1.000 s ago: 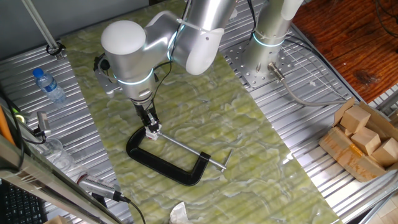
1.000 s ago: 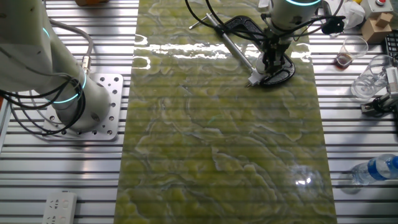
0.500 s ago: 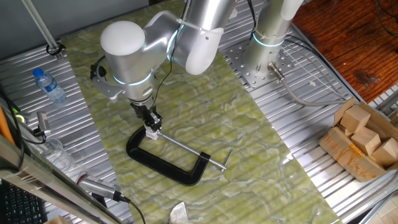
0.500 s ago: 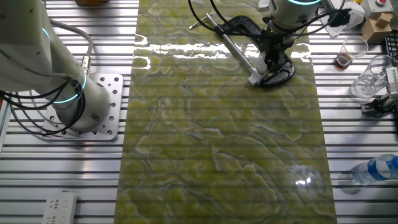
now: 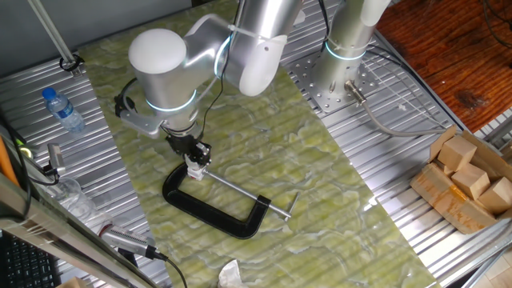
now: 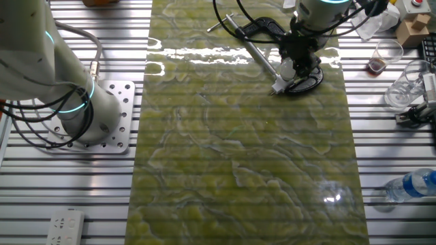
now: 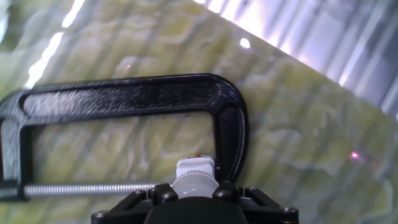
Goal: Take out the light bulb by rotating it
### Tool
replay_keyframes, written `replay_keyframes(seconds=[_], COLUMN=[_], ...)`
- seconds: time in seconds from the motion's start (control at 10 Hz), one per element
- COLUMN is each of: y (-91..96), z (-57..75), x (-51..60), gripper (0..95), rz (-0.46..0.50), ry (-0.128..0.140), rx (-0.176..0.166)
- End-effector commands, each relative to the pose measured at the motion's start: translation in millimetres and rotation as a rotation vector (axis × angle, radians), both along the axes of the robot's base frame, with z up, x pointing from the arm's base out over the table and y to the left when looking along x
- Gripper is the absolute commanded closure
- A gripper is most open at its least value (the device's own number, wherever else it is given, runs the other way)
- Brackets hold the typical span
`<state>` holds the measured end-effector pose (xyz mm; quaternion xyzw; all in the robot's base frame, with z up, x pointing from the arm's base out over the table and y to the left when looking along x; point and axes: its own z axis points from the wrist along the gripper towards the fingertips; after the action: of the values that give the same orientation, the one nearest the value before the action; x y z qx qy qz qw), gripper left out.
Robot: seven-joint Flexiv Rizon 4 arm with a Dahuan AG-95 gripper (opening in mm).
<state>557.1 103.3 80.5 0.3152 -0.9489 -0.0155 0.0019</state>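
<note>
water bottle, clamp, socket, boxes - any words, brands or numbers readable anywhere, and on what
None can be read in any view.
Water bottle: label too small and blurred.
White socket fitting: a small red mark, no legible characters.
Black C-clamp: no visible marking.
Cardboard boxes: no legible print.
Power strip: no legible print.

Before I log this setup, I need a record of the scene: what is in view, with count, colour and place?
light bulb: one, white, between the gripper fingers, at the clamp jaw
socket fitting: one, white, held in the clamp
C-clamp: one, black, on the mat
mat: one, green-yellow, mid-table
water bottle: one, clear, blue cap, on the table beside the mat
wooden blocks: several, tan, in a box at the table edge
second arm: one, white, idle
gripper: one, black, shut on the bulb
</note>
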Motion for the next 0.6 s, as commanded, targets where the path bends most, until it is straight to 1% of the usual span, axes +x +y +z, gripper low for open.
replay_keyframes(seconds=[0.1,0.2,0.4,0.6], y=[2.0,2.3,2.5,2.6], z=[-0.4,-0.5,-0.5,0.0], x=[-0.3,-0.4,-0.4,-0.4], gripper=[95.0,95.0,95.0,95.0], rz=[0.234,0.258,0.343,0.408], ry=[-0.001,-0.002,-0.002,-0.001], rx=[-0.003,-0.003,-0.015,-0.026])
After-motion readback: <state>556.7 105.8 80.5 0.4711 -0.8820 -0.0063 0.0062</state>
